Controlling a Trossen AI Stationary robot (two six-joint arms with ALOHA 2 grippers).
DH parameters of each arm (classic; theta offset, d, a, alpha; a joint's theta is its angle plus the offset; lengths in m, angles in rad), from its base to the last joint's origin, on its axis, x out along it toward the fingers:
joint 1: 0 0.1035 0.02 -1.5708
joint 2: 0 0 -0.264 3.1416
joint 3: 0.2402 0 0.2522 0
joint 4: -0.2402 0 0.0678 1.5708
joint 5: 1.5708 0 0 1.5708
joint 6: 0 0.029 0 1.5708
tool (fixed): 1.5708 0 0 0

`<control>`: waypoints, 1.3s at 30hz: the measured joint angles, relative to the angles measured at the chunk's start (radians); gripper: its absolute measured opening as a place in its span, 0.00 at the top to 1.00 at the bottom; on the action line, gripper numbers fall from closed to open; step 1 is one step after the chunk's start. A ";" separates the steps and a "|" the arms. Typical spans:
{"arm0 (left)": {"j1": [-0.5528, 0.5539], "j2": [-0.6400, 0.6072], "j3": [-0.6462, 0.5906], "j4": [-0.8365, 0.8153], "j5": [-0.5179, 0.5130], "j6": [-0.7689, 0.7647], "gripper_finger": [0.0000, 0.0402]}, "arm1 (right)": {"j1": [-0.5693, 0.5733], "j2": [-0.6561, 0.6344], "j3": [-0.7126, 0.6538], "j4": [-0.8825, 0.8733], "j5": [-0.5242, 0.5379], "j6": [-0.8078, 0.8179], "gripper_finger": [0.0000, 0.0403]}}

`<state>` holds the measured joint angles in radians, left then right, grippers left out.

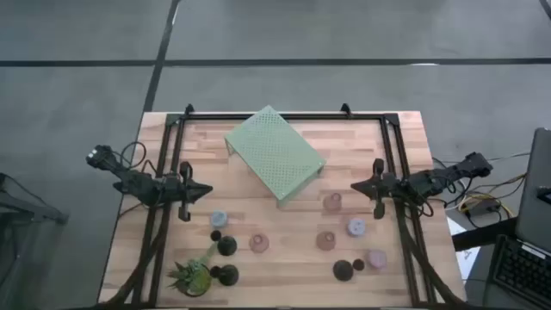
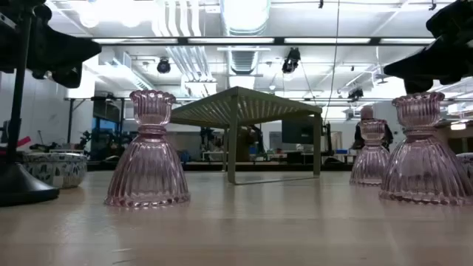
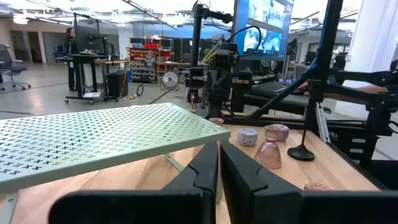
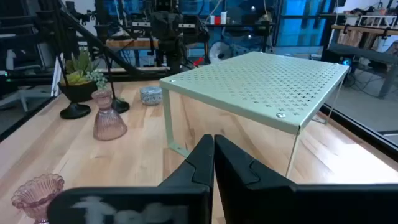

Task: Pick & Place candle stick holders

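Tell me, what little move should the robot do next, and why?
Probably open the right gripper and dip toward the pink holder just beside it. Both grippers are shut and empty, the left gripper waits opposite, and every holder stands on the table, none on the green stand.

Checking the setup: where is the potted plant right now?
In the high view the plant sits at the table's near-left corner, close beside a black holder, well below the left end effector.

Overhead downward, table-level across, wrists share green stand (image 1: 274, 153)
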<state>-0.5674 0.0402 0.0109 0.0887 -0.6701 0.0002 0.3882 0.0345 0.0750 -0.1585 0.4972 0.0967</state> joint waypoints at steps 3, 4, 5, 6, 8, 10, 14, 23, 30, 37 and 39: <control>0.000 0.000 0.000 0.000 0.000 0.000 0.95 | 0.000 0.000 0.000 0.000 0.000 0.000 0.98; 0.000 0.000 0.000 0.000 0.000 0.000 0.95 | 0.000 0.000 0.000 0.000 0.000 0.000 0.98; 0.000 0.000 0.000 0.000 0.000 0.000 0.95 | 0.000 0.000 0.000 0.000 0.000 0.000 0.98; 0.000 0.000 0.000 0.000 0.000 0.000 0.95 | 0.000 0.000 0.000 0.000 0.000 0.000 0.98; 0.000 0.000 0.000 0.000 0.000 0.000 0.95 | 0.000 0.000 0.000 0.000 0.000 0.000 0.98; 0.000 0.000 0.000 0.000 0.000 0.000 0.95 | 0.000 0.000 0.000 0.000 0.000 0.000 0.98; 0.000 0.000 0.000 0.000 0.000 0.000 0.95 | 0.000 0.000 0.000 0.000 0.000 0.000 0.98; 0.000 0.000 0.000 0.000 0.000 0.000 0.95 | 0.000 0.000 0.000 0.000 0.000 0.000 0.98; 0.000 0.000 0.000 0.000 0.000 0.000 0.95 | 0.000 0.000 0.000 0.000 0.000 0.000 0.98; 0.000 0.000 0.000 0.000 0.000 0.000 0.95 | 0.000 0.000 0.000 0.000 0.003 -0.051 0.98; 0.000 0.000 0.000 0.000 0.000 0.000 0.95 | -0.002 0.000 0.000 0.000 0.021 -0.204 0.98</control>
<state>-0.5671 0.0399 0.0109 0.0887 -0.6697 -0.0002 0.3859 0.0345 0.0750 -0.1585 0.5181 -0.1068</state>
